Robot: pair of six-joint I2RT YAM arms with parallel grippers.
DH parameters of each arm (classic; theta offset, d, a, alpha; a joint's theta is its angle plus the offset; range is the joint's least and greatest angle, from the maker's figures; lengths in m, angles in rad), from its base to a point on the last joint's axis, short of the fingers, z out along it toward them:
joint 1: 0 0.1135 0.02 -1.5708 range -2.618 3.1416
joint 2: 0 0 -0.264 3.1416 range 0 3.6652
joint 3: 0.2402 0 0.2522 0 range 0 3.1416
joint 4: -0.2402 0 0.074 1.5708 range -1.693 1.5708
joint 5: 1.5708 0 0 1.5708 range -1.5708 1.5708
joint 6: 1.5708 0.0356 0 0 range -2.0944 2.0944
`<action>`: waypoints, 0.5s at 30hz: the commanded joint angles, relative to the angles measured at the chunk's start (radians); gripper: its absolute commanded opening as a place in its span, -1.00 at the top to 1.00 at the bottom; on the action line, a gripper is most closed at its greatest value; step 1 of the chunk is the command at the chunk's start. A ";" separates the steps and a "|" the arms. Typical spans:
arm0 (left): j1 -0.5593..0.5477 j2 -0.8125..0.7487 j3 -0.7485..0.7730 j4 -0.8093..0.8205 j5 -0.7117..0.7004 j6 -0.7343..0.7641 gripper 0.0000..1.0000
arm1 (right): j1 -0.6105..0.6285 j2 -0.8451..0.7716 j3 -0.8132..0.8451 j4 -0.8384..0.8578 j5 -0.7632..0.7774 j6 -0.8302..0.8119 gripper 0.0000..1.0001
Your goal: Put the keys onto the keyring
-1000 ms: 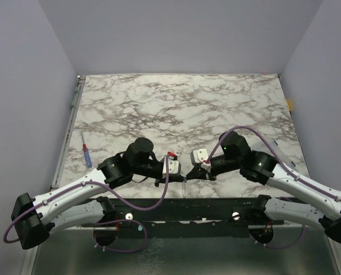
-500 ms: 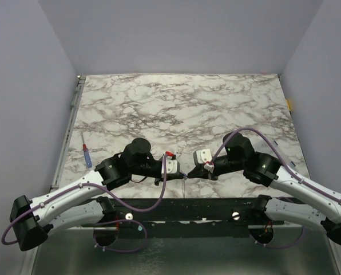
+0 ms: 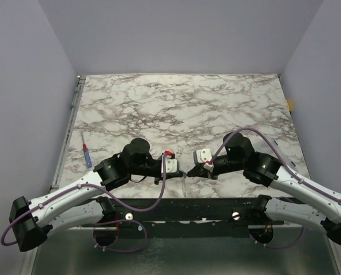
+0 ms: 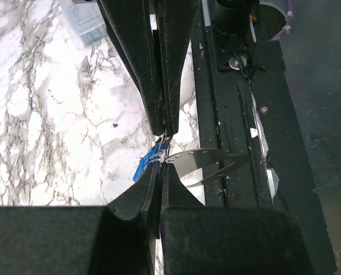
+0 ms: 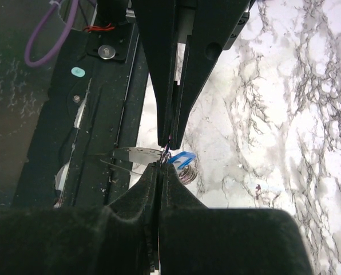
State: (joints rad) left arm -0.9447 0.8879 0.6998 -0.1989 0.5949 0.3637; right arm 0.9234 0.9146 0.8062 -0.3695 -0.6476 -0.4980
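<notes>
- The left gripper (image 3: 181, 171) and the right gripper (image 3: 191, 172) meet tip to tip just above the near edge of the marble tabletop (image 3: 187, 103), about midway along it.
- The left gripper's jaws are pressed together, with no gap visible between its fingers in its own wrist view.
- The right gripper's jaws are likewise pressed together, the fingers flush down to the tip.
- The keys (image 4: 196, 162) sit right where the two tips meet. A flat silvery blade sticks out sideways over the black base rail (image 3: 205, 206), and a bright blue key head (image 5: 181, 157) juts out on the opposite side, over the marble.
- The keyring (image 4: 216, 176) shows as a coil of metal rings just beside the blue key head, close to the tips.
- Everything is crowded at that one spot, so I cannot tell which gripper nips which piece.
- A screwdriver (image 3: 86, 154) with a blue and red handle lies near the left edge of the tabletop, well apart from both grippers.
</notes>
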 commanded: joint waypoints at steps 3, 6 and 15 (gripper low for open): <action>0.003 -0.014 0.002 0.026 -0.042 0.004 1.00 | 0.002 0.018 0.004 -0.046 0.026 -0.016 0.99; 0.003 -0.018 0.002 0.029 -0.047 0.006 1.00 | 0.003 0.026 0.009 -0.049 0.034 -0.020 0.99; 0.003 -0.017 -0.006 0.059 -0.054 -0.010 1.00 | 0.003 0.028 -0.002 0.017 0.076 -0.023 0.99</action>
State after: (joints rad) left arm -0.9447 0.8875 0.6991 -0.1951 0.5701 0.3611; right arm 0.9234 0.9428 0.8066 -0.3828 -0.6014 -0.5125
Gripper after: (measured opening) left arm 0.018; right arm 0.022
